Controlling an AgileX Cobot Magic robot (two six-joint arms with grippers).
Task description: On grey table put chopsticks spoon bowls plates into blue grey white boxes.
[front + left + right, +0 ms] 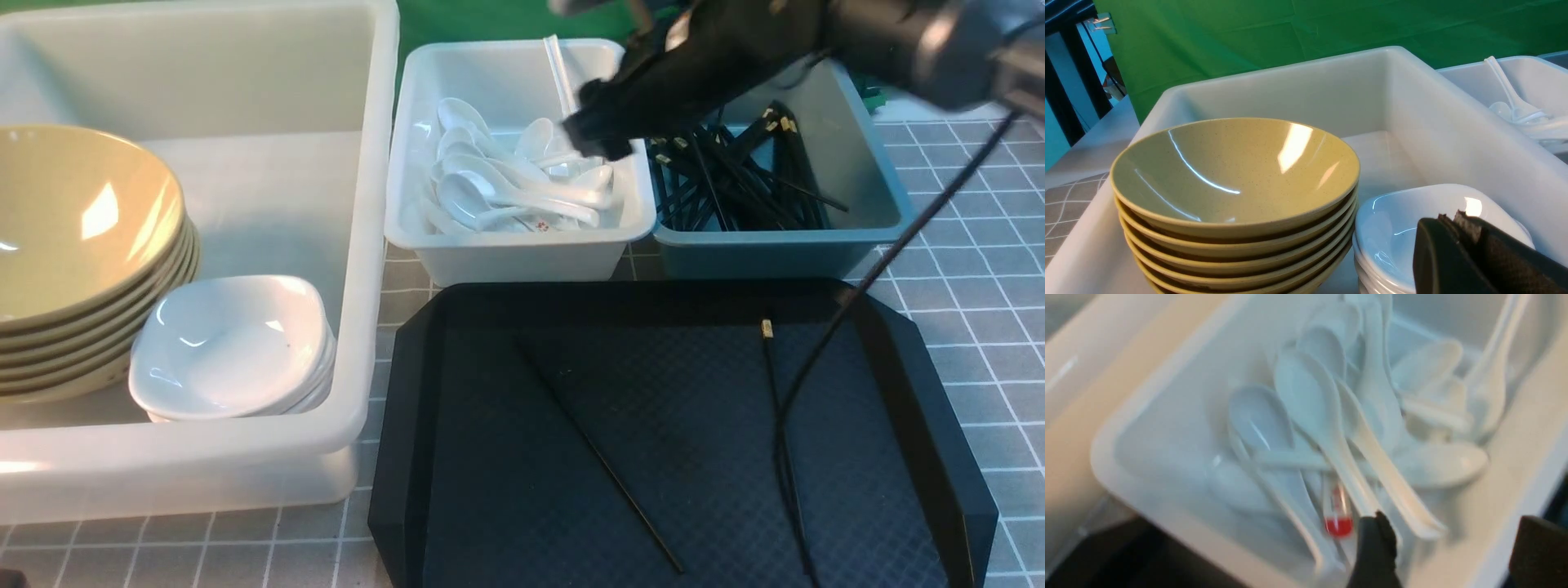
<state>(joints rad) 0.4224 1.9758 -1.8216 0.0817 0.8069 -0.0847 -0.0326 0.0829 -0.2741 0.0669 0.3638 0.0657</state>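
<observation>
Now we see our right end effector [1453,522] hanging spread and empty above the spoons [1323,416] in the pale box [522,260] — our left end effector [1453,222] is pressed together by the plates [1400,228].

The right pincer [1453,531] gapes wide and empty on its outstretched arm; left pincer [1451,218] pressed closed.

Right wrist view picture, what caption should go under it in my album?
Open right gripper hovering above white soup spoons piled in the small white box.
</observation>
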